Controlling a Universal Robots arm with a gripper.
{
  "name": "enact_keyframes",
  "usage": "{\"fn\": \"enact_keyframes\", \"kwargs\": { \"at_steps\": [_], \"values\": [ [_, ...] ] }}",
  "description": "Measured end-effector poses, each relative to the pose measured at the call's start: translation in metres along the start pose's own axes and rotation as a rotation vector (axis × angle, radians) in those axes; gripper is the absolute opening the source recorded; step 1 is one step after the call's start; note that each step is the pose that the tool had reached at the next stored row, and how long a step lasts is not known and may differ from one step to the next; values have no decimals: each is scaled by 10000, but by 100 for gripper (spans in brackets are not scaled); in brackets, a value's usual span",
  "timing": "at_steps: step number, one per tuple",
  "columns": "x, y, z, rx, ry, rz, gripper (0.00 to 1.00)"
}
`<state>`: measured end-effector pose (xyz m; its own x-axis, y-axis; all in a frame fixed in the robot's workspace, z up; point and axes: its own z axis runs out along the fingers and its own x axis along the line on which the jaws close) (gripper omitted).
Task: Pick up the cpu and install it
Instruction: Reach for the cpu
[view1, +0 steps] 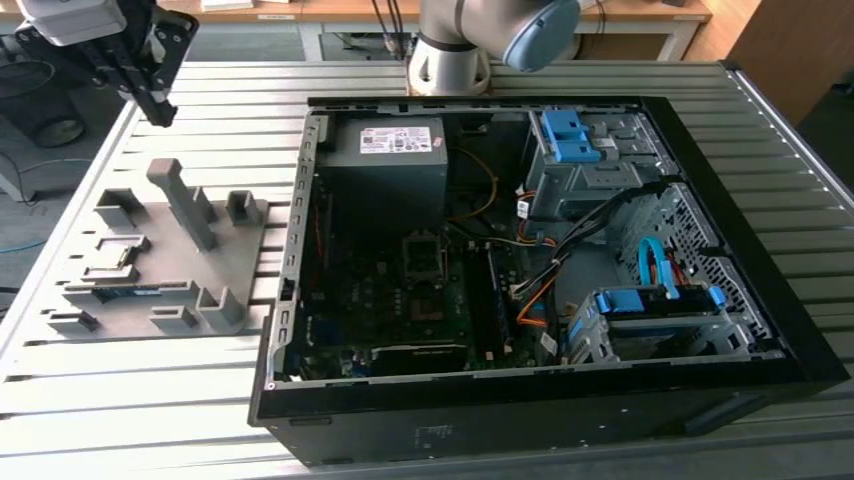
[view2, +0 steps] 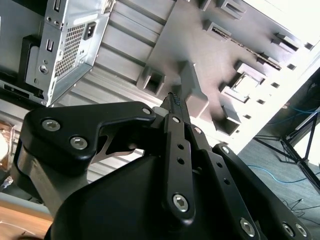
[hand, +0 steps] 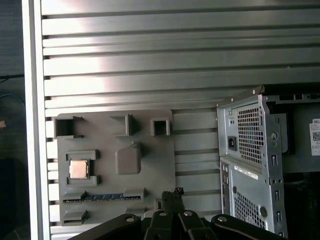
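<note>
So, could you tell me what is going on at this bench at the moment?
The robot arm's gripper hangs above the table near the grey parts tray, which lies beside the open computer case. The gripper is shut and holds nothing. The cpu sits in its pocket on that tray, untouched, so it has not yet been picked up or installed.
</note>
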<state>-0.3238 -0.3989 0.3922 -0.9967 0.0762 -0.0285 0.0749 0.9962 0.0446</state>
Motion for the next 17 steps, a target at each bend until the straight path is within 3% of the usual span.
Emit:
{"fn": "enact_keyframes", "kwargs": {
  "at_steps": [17],
  "values": [
    [303,-23,-5,-1,-1,0,10]
  ]
}}
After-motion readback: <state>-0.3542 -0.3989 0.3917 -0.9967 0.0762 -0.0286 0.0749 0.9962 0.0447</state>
